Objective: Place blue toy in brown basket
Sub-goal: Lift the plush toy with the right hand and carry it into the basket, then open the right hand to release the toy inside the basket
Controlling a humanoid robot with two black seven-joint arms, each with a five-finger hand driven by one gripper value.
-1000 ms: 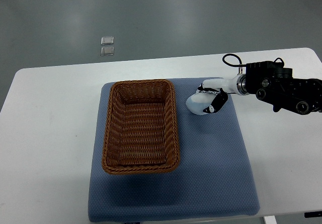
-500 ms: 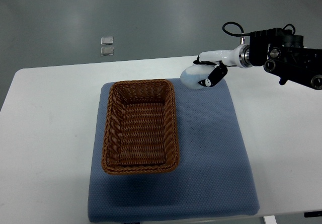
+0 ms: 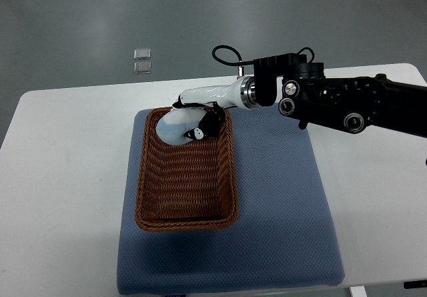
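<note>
With our right hand (image 3: 195,118) curled around the blue toy (image 3: 175,127) above the far end of the brown basket (image 3: 187,170), we should lower it inside the rim before spreading our fingers.

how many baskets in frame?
1. The brown basket sits on the left half of the blue mat; the right hand holds the blue toy over its far end. None seems hidden.
</note>
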